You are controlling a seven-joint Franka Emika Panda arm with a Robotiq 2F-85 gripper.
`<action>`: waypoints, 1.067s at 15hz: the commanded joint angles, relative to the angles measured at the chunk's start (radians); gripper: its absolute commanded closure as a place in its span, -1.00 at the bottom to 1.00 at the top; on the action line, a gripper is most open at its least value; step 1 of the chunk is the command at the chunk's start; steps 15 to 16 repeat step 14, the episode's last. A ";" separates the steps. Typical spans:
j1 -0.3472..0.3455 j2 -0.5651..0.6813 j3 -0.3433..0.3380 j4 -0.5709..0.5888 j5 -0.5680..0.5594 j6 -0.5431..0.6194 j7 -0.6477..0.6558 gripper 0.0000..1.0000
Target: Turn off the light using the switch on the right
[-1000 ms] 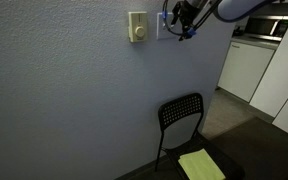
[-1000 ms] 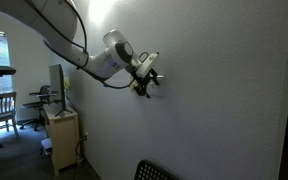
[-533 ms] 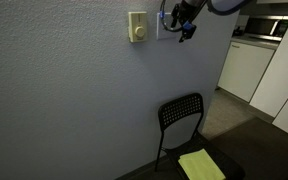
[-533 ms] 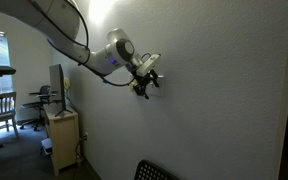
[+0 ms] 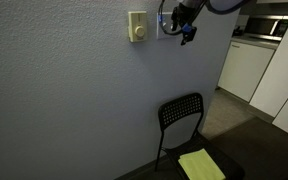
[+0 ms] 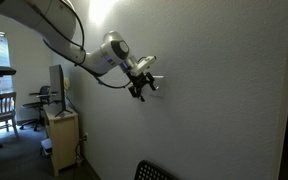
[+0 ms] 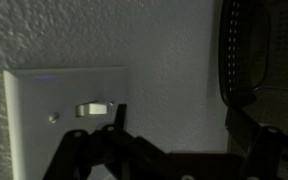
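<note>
The switch (image 7: 44, 120) is a white wall plate; in the wrist view one small toggle (image 7: 96, 109) shows at its middle. In an exterior view the plate (image 5: 163, 27) is mostly hidden behind my gripper (image 5: 184, 26). My gripper (image 7: 174, 118) is open, fingers pointing mostly down. One dark fingertip lies right beside the toggle, and I cannot tell whether they touch. The other finger is off the plate, over bare wall. In an exterior view the gripper (image 6: 144, 85) is right up against the wall.
A narrower cream plate with a round knob (image 5: 137, 27) is next to the switch. A black chair (image 5: 181, 113) stands below against the wall, with a yellow-green cloth (image 5: 201, 165) on its seat. A small cabinet with a monitor (image 6: 61, 125) stands along the wall.
The gripper has shifted slightly along the wall at the switch plate; the arm has drawn a little closer to the wall. Nothing else moved.
</note>
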 commanded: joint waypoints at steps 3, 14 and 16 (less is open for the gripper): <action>0.033 -0.068 0.007 -0.095 -0.016 -0.079 0.091 -1.00; 0.041 -0.087 0.034 -0.113 -0.007 -0.109 0.136 -1.00; 0.041 -0.087 0.034 -0.113 -0.007 -0.109 0.136 -1.00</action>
